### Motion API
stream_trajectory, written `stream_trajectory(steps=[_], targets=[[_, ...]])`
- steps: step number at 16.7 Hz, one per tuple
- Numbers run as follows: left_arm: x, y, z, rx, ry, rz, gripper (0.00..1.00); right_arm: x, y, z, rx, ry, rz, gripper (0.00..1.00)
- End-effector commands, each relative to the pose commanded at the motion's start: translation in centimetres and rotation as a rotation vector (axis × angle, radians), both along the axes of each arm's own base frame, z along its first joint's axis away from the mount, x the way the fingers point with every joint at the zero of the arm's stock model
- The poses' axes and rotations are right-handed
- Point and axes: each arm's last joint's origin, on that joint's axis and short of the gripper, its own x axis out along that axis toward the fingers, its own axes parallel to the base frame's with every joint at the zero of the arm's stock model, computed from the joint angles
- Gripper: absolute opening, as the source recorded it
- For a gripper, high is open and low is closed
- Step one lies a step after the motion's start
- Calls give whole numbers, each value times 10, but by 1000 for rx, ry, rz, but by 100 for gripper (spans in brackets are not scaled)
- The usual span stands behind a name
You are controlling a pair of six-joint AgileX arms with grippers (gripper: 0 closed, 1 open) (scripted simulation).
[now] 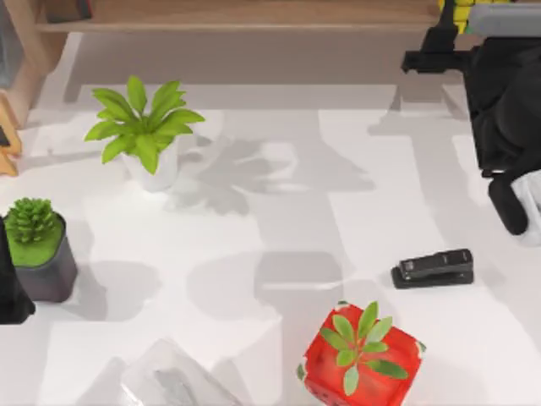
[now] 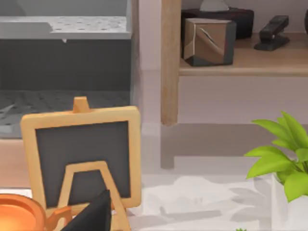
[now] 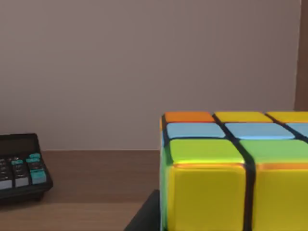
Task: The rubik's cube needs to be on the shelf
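Right claw [image 1: 444,41] out over the shelf [image 1: 254,15], at the far right end of the board, with the rubik's cube [image 1: 455,12] right at its tip. From the right wrist view, cube [image 3: 231,183] close in front of the claw and off to one side. Yellow face turned toward the claw, green, blue and orange tiles on top, brown shelf board [image 3: 96,178] stretching away beneath and beyond. Whether the claw is pinching the cube or has spread off it cannot be told, and neither can whether the cube's underside touches the wood, since that part is out of sight. A calculator [image 3: 19,166] on the same board, well apart from the claw and to the other side of it from the cube.

Step in hand, by the look of it: the placing itself, with the carrying done and the cube already above or on the shelf. Next move likely calls for settling the cube flat on the board, letting go without nudging it, then drawing the claw straight back toward the table. Worth keeping the pull-back level and clear of the shelf's front edge, so nothing drags the cube off with it.

Left arm [image 1: 10,292] parked at the table's left edge, far from the right claw, beside a dark plant pot [image 1: 42,262]. Its claw state cannot be told either.
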Motion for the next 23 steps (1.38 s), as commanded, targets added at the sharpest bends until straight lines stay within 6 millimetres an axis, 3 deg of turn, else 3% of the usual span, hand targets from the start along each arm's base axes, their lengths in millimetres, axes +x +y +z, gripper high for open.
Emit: stream_trajectory(steps=[8,14,23], targets=[[0,0,0,0,0,0,100,69,-2,6,-4,12,-5,0],[0,0,0,0,0,0,100,77,-4,4,-7,22,-6,0],[0,0,0,0,0,0,100,77,-4,4,-7,22,-6,68]])
